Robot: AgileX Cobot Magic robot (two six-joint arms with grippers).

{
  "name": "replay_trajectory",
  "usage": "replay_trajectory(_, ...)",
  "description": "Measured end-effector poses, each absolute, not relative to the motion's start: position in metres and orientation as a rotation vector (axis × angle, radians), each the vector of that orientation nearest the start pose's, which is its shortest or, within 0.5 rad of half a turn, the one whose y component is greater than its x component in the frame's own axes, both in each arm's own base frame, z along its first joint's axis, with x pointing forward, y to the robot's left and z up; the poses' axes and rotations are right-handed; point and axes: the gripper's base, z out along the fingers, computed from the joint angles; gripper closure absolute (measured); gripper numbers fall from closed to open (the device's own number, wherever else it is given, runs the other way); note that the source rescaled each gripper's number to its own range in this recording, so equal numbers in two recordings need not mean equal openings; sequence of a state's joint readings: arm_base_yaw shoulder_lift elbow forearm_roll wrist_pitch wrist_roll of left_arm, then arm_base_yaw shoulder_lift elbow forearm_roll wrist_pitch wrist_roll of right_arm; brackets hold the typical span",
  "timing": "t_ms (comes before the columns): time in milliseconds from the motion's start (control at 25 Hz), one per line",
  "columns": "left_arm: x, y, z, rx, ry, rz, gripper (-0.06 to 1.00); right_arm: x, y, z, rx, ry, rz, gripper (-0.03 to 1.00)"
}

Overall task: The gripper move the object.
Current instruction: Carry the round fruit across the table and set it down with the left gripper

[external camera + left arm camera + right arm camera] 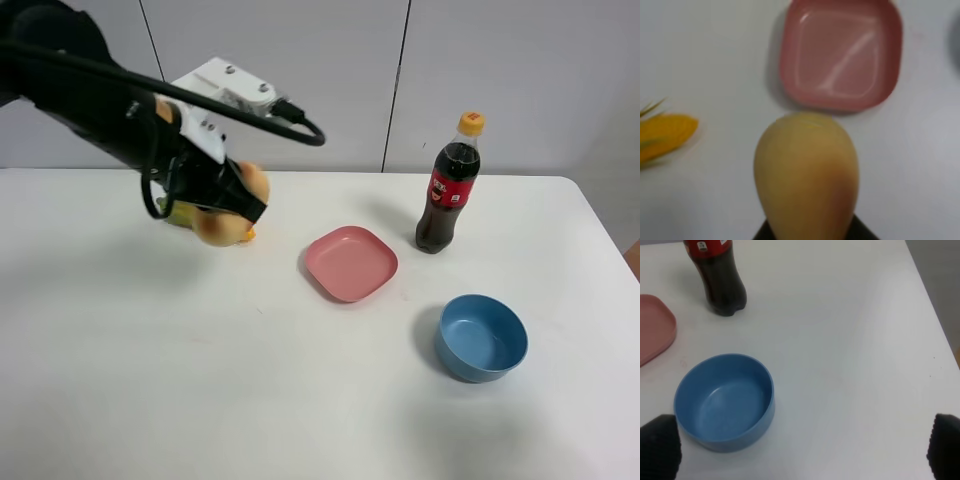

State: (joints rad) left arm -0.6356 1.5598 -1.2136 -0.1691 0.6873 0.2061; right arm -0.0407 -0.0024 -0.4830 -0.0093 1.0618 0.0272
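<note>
My left gripper (238, 203), the black end of the bulky arm with a white bracket, is shut on the object (224, 228), a tan-beige potato-like lump. It holds it well above the table, left of the pink plate (351, 263). In the left wrist view the object (807, 175) fills the lower middle, with the pink plate (840, 55) beyond it. My right gripper (800, 452) is open and empty, its fingertips (657, 447) wide apart, with the blue bowl (725, 400) close in front of it. The right gripper is out of the exterior high view.
A yellow-green corn cob (180, 213) lies on the table under and behind the left gripper; it also shows in the left wrist view (662, 135). A cola bottle (448, 190) stands right of the plate. The blue bowl (481, 337) sits front right, near the table's right edge (610, 260).
</note>
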Motion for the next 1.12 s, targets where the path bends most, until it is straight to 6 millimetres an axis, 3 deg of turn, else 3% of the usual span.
replay_trajectory(280,0.248,-0.3,0.295,1.087,2.279,-0.518,0.93,-0.003,-0.001,0.272,0.07,2.059,-0.019,-0.03)
replay_trajectory(480,0.242,-0.34,0.284,1.172,2.249,-0.553,0.94,-0.003,-0.001,0.272,0.07,2.059,-0.019,-0.03)
replay_trajectory(840,0.223,-0.367,0.245,1.369,2.317,-0.52,0.94,-0.003,-0.001,0.272,0.07,2.059,-0.019,-0.03)
replay_trajectory(1000,0.222,-0.373,0.231,1.523,2.23,-0.474,0.94,-0.003,-0.001,0.272,0.07,2.059,-0.019,-0.03)
replay_trajectory(1120,0.225,-0.379,0.226,1.546,2.154,-0.476,0.94,-0.003,-0.001,0.272,0.07,2.059,-0.019,-0.03)
